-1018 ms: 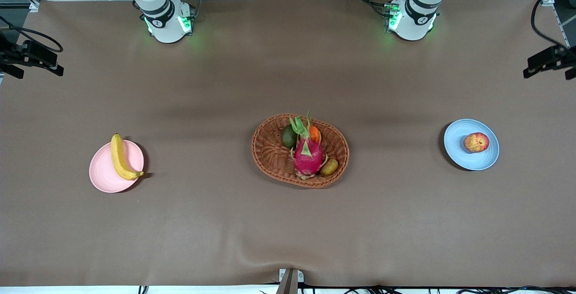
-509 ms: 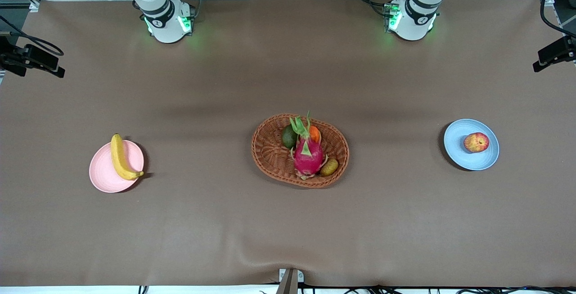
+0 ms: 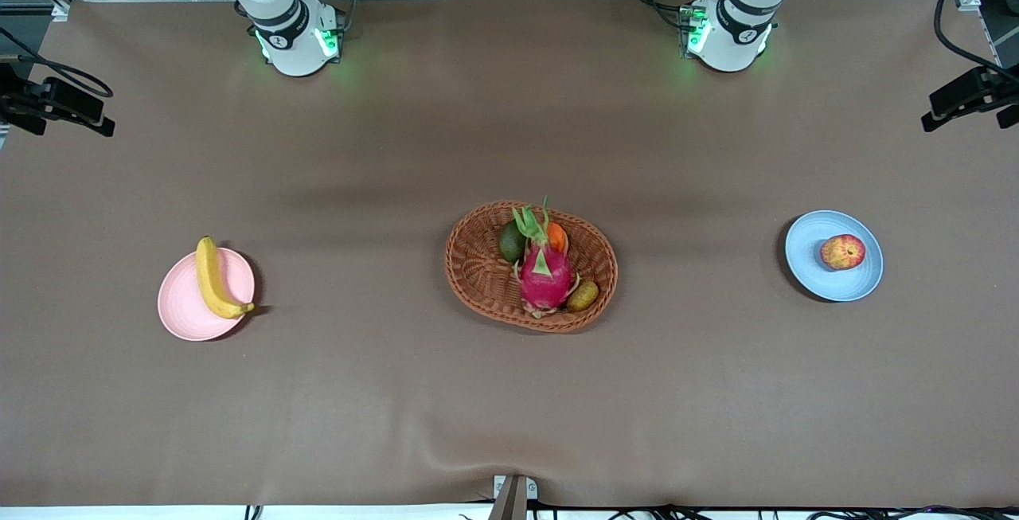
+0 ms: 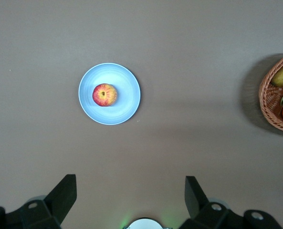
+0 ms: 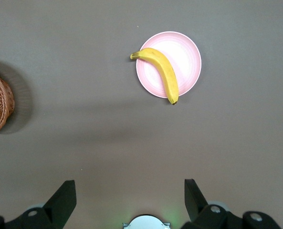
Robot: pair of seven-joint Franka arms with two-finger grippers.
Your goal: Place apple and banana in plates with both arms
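Apple (image 3: 842,252) on blue plate (image 3: 814,273); banana (image 3: 212,279) across pink plate (image 3: 181,309), tip toward 12 o'clock. Left tool (image 4: 131,198) and right tool (image 5: 130,200) high above surface (image 3: 398,408), both wide, empty.

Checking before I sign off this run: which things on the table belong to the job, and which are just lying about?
Job:
apple on blue plate
banana on pink plate
left gripper, right gripper, both open and empty

Lying about:
wicker basket holding dragon fruit, avocado, orange fruit, kiwi
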